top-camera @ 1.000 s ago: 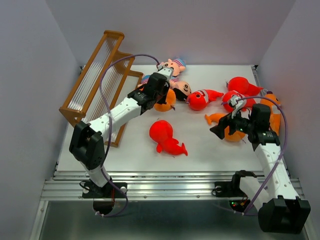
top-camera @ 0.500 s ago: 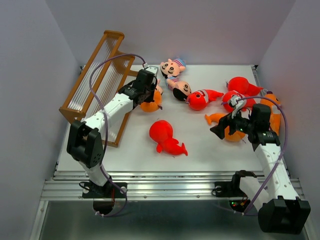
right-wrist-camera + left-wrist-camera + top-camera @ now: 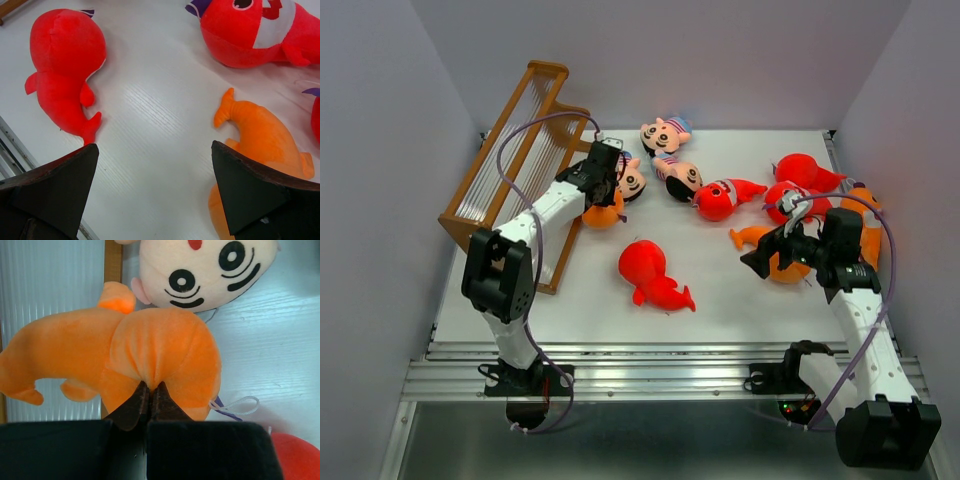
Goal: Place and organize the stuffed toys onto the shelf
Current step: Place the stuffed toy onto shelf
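Orange toy (image 3: 160,352) pinched in left end effector (image 3: 150,388), arm (image 3: 545,212) stretched toward shelf (image 3: 506,158).

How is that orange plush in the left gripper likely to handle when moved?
Probably soft and squashy: the orange plush puckers where the left gripper pinches it. Likely light, since that small pinch of fabric holds it. Its unsupported tail may sag.

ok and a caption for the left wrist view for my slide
Left hand shut on an orange plush toy, a peach-faced doll head just beyond it, the slatted shelf at left.
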Controlling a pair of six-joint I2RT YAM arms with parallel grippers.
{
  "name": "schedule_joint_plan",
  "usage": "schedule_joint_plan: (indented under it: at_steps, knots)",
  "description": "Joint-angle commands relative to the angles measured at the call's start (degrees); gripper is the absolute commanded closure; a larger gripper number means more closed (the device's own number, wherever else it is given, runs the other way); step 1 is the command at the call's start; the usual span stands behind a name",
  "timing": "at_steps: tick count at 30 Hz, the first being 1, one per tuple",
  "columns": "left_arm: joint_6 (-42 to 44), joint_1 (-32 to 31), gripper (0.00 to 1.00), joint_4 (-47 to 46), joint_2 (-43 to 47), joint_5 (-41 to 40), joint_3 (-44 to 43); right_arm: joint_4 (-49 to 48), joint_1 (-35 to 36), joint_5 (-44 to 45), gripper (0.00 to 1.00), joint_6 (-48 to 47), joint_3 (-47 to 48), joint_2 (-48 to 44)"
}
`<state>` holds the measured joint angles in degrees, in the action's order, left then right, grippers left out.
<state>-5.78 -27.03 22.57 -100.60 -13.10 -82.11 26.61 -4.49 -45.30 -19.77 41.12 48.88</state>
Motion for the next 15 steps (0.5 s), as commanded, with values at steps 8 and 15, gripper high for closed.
schedule_joint_plan:
  at_steps: [8,15]
  knots:
    - [2.26,1.63,1.0,0.37,-6.45,-2.29,-8.15,-1.12,-0.17,0.74,0.0,-0.88,-0.34,-1.51]
    - [1.65,1.63,1.0,-1.47,-13.38,7.47,-15.18,-1.12,-0.17,1.53,0.0,-0.97,-0.52,-1.6]
